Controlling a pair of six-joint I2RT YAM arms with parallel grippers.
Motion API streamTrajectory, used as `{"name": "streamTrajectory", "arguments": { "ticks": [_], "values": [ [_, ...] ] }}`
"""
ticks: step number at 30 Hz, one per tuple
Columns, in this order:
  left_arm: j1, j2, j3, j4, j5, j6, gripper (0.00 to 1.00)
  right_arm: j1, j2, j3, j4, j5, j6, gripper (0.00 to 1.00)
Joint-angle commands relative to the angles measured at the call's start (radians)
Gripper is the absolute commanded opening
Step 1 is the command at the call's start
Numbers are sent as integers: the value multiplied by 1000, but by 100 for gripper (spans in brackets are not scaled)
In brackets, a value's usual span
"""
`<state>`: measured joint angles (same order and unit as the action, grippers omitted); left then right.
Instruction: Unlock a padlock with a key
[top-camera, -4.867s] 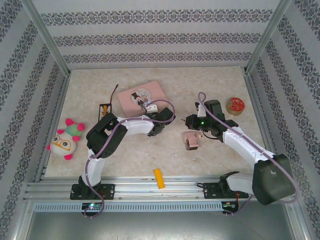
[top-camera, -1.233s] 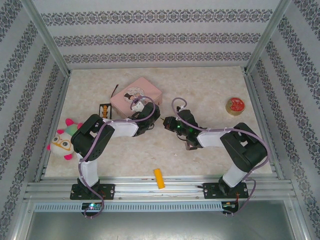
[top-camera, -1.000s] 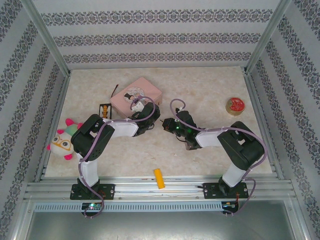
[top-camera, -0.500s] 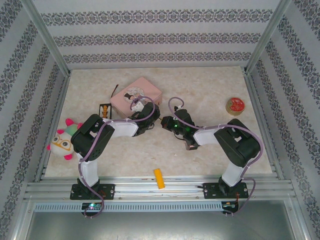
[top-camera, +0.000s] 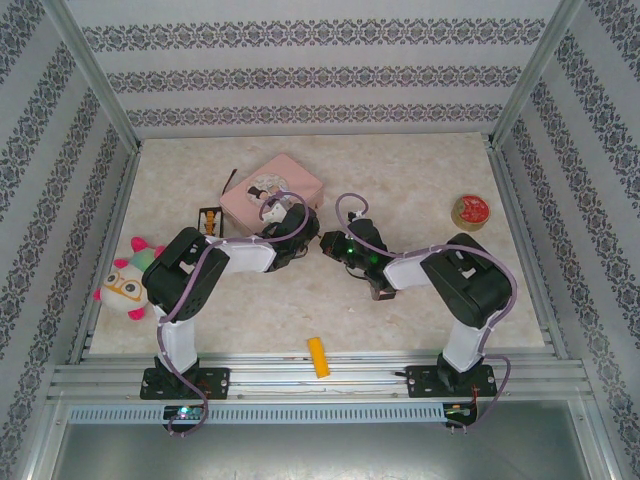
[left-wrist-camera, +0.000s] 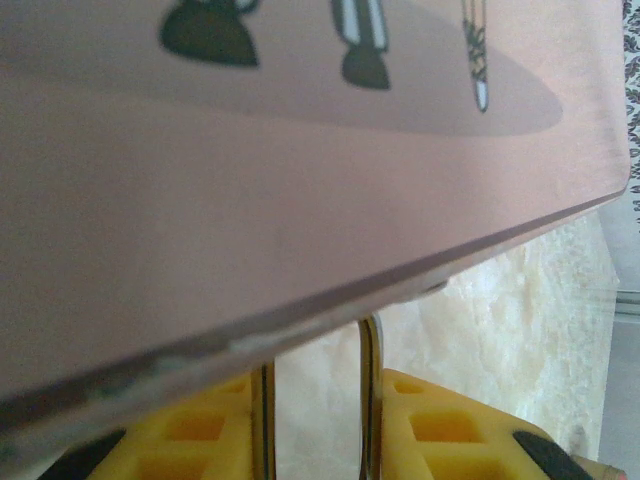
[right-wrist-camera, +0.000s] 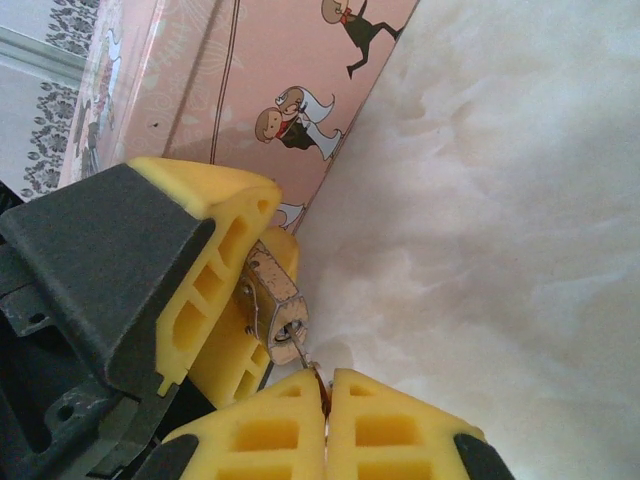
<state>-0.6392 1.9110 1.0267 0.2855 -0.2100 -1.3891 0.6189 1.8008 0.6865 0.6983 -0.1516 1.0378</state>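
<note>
Just beside the pink rectangular cartoon-printed tin (right-wrist-camera: 250, 90), the left tool (left-wrist-camera: 320, 432) grasps the tiny brass padlock (right-wrist-camera: 275, 300), silvery shackle (left-wrist-camera: 366, 400) tinward, keyhole (right-wrist-camera: 290, 328) facing the nearer right tool (right-wrist-camera: 327, 395), clenched on a thin metal key (right-wrist-camera: 305, 352), tip at keyhole, roughly in line.

No lettering, numbers or brand marks can be read anywhere. The pink tin (right-wrist-camera: 215, 90) carries printed cartoon figures, a small bride and groom among them, but no legible words. Any print on the small dark card (top-camera: 210, 219) beside the tin is too small to make out.
</note>
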Motion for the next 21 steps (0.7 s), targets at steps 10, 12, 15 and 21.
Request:
{"name": "streamTrajectory", "arguments": {
  "ticks": [10,12,15,21],
  "values": [
    [7,-7,32,137,32,-39,12,-25,57,36,118,-104,52,0],
    [7,-5,29,137,39,-43,12,-28,60,40,119,-119,47,0],
    [4,-3,25,137,51,-45,12,-37,69,52,121,-146,37,0],
    [-8,-1,18,145,96,-54,12,-63,91,89,125,-221,6,0]
  ]
}}
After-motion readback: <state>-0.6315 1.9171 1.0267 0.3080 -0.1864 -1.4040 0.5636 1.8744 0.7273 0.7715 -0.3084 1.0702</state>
